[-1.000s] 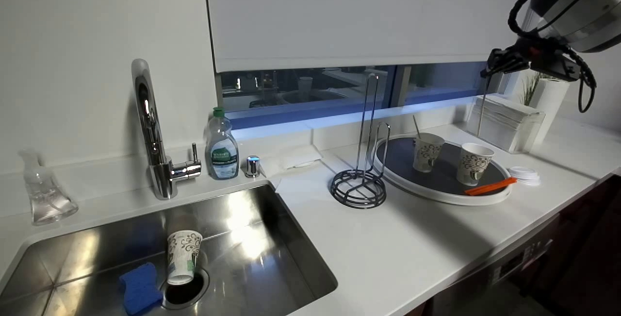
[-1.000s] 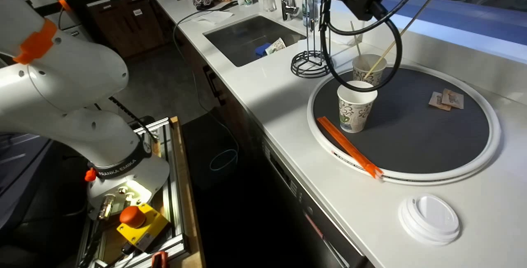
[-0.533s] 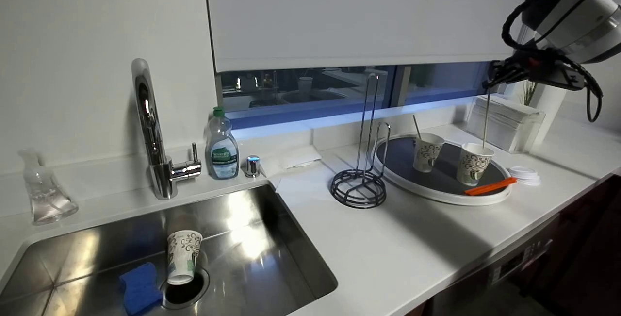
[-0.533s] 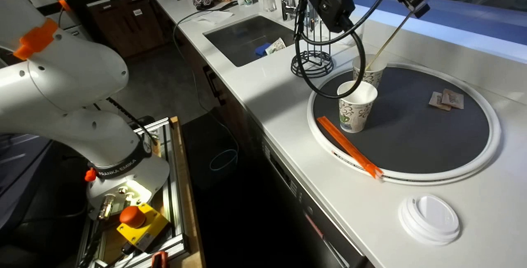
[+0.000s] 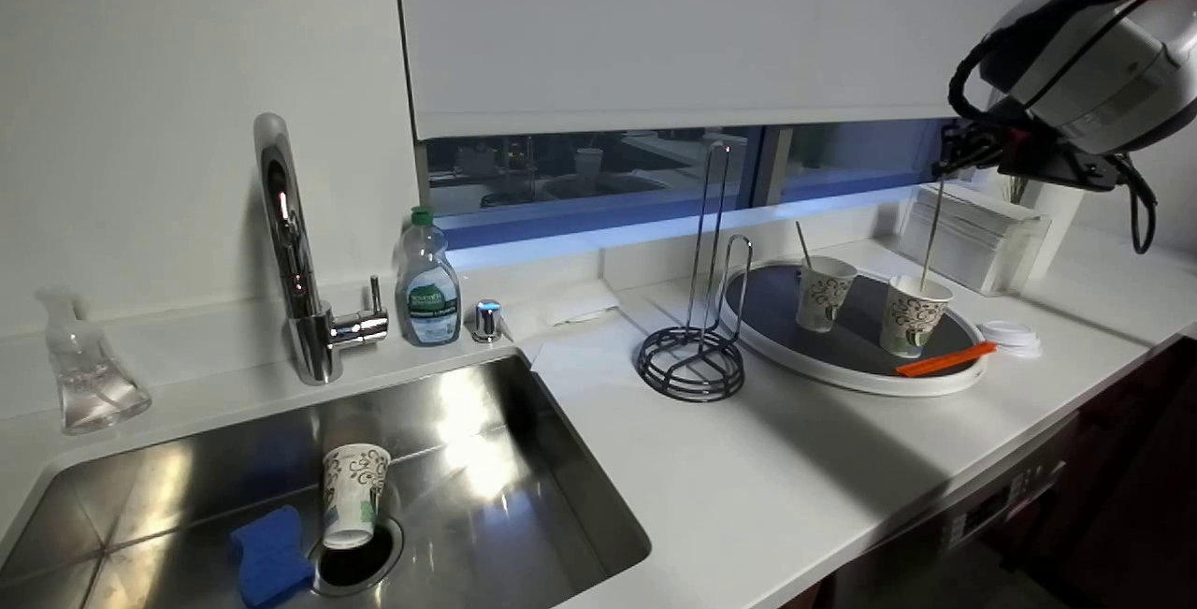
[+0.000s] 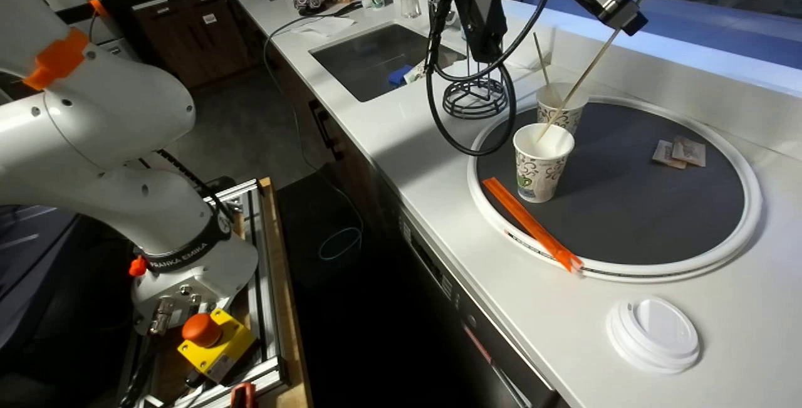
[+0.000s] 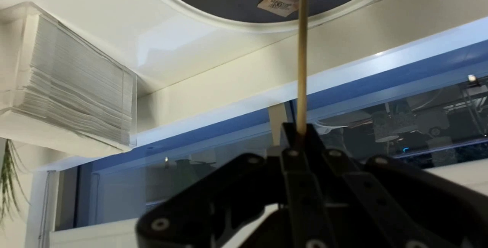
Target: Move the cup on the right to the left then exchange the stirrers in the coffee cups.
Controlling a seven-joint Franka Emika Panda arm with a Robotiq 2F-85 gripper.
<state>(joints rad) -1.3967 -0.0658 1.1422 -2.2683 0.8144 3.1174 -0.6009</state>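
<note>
Two pale patterned paper cups stand upright on the round tray. The near cup (image 6: 539,176) also shows in an exterior view (image 5: 912,321). The far cup (image 6: 567,113), also in an exterior view (image 5: 823,296), has a thin stirrer (image 6: 541,60) leaning in it. My gripper (image 6: 626,22), also in an exterior view (image 5: 944,167), is shut on the other stirrer (image 6: 586,73) by its upper end. This stirrer slants down, and its lower end is at the near cup's mouth in both exterior views. In the wrist view the stirrer (image 7: 302,57) runs up from the fingertips; its lower end is out of view.
The round dark tray (image 6: 626,220) has a white rim. An orange strip (image 6: 532,223) lies across its edge; brown packets (image 6: 680,151) lie on it. White lids (image 6: 655,333), a wire holder (image 5: 692,366) and a napkin box (image 5: 973,239) stand nearby. A third cup (image 5: 353,497) lies in the sink.
My gripper has moved over and lowered with the held stirrer. Its lower end has shifted from in front of the far cup to the near cup's mouth. The cups have not moved.
</note>
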